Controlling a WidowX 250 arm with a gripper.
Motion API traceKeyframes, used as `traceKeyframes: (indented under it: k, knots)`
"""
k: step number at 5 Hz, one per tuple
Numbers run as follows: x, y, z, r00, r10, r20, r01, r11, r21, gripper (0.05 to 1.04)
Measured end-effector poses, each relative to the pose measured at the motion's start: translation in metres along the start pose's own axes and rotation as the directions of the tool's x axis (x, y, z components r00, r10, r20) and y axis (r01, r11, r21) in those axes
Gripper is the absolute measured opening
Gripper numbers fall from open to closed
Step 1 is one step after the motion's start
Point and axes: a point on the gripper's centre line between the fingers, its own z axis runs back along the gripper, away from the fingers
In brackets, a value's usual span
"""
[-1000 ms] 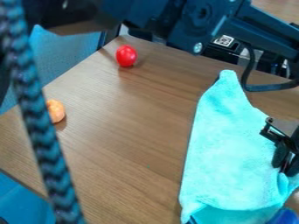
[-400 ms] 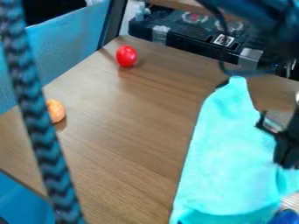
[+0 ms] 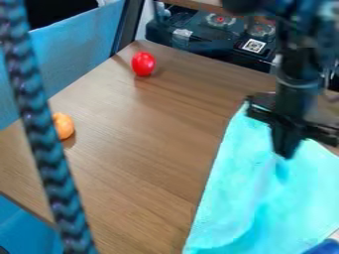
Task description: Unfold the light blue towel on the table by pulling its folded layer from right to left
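The gripper (image 3: 287, 149) hangs over the upper part of a light turquoise cloth (image 3: 238, 203) at the right of the camera view, pointing down. Its lower end meets the cloth in the picture, and a darker fold lies just below it; whether it grips any of the cloth is unclear. The cloth spreads down to the bottom edge, wrinkled in its middle. Far to the left, a red round object (image 3: 143, 63) rests near the table's back corner. An orange piece (image 3: 63, 125) lies at the left side, partly behind a braided cable.
The braided cable (image 3: 45, 134) runs down the left foreground. Behind the wooden table (image 3: 145, 149) stands a black toy stove (image 3: 205, 37). A blue object (image 3: 324, 247) shows at the bottom right corner.
The gripper has moved left from the right edge, and the upper arm has swung up and right. The cloth's lower left edge has shifted left, and its upper right part is spread wider.
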Motion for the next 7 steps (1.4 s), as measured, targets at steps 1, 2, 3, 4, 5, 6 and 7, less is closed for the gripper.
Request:
traceKeyframes:
  k: [1,2,3,4,5,6,7]
  knots:
    - [-0.013,0.040,-0.008,0.999,0.034,-0.031,-0.034,0.999,0.013,0.055]
    - [-0.032,0.079,-0.021,0.996,0.059,-0.061,-0.055,0.997,0.062,0.055]
    - [-0.044,0.109,-0.021,0.994,0.087,-0.060,-0.081,0.992,0.095,0.055]
    - [-0.050,0.133,-0.011,0.993,0.115,-0.026,-0.111,0.987,0.114,0.055]
    - [-0.058,0.157,0.007,0.991,0.135,0.019,-0.136,0.985,0.105,0.055]
    - [-0.065,0.176,0.020,0.988,0.150,0.043,-0.154,0.982,0.106,0.055]
    - [-0.071,0.189,0.017,0.992,0.123,0.033,-0.127,0.980,0.152,0.055]
